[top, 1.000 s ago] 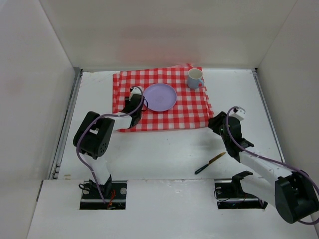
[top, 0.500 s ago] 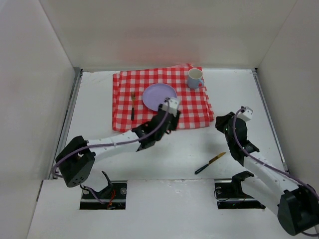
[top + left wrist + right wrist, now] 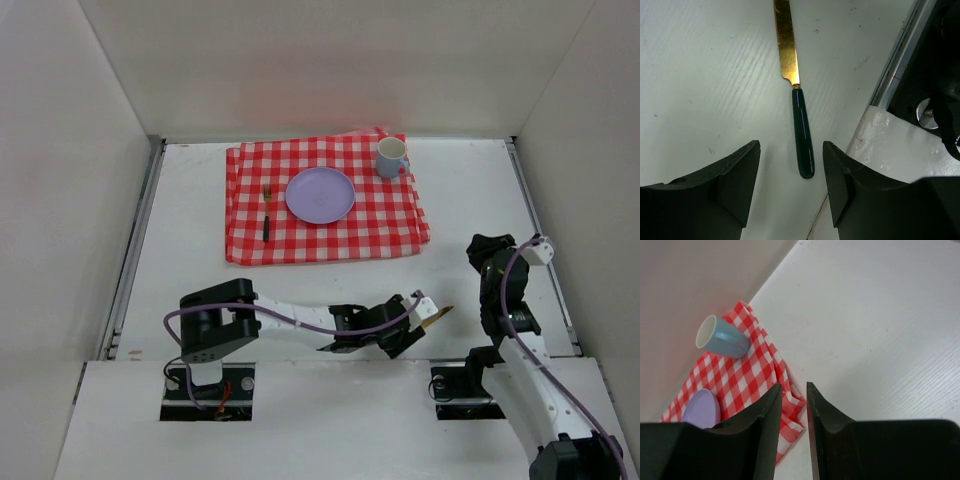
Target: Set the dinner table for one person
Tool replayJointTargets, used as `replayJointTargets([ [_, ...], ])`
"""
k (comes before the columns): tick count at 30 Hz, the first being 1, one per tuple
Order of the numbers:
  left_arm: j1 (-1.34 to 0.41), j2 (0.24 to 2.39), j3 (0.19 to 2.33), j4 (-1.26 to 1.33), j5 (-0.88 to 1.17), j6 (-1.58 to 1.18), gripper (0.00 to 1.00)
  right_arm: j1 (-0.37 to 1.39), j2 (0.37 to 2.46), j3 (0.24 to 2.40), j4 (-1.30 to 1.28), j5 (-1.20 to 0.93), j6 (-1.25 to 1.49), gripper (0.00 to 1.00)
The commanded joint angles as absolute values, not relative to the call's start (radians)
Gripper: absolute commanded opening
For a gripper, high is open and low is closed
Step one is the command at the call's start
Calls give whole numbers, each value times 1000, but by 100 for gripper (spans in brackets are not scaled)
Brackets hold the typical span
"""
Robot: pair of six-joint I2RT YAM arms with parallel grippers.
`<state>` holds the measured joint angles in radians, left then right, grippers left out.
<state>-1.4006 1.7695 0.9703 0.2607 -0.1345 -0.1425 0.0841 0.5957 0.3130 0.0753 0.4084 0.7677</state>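
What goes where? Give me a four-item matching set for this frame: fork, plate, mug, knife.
Things:
1. fork
2. purple plate
3. blue mug
4. green-handled knife

Places:
a. far right corner of the checked cloth
b. bare dinner table, below the open left gripper
c. middle of the cloth
d. on the cloth, left of the plate

Pairs: 1-d; 2-c; 3-a; 4-b

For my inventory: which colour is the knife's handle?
The handle is dark green; clearest in left wrist view.
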Motion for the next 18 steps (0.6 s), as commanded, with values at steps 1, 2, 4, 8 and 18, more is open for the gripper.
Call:
replayJointTargets([
  [1, -1398, 1766, 1020, 275, -86, -161, 51, 73, 643, 314, 112, 322, 787, 33],
  [2, -1398, 1772, 1019, 287, -83, -161, 52, 76, 656, 318, 118, 307, 785, 34],
  [4, -1398, 1787, 1025, 298, -81, -160, 52, 77, 675, 319, 129, 305, 782, 35],
  [8, -1403, 1830, 1051, 287, -81, -147, 52, 77, 696, 319, 146, 301, 784, 37],
  [18, -1412, 1916, 1063, 281, -113, -127, 42, 80, 644, 308, 144, 301, 782, 36],
])
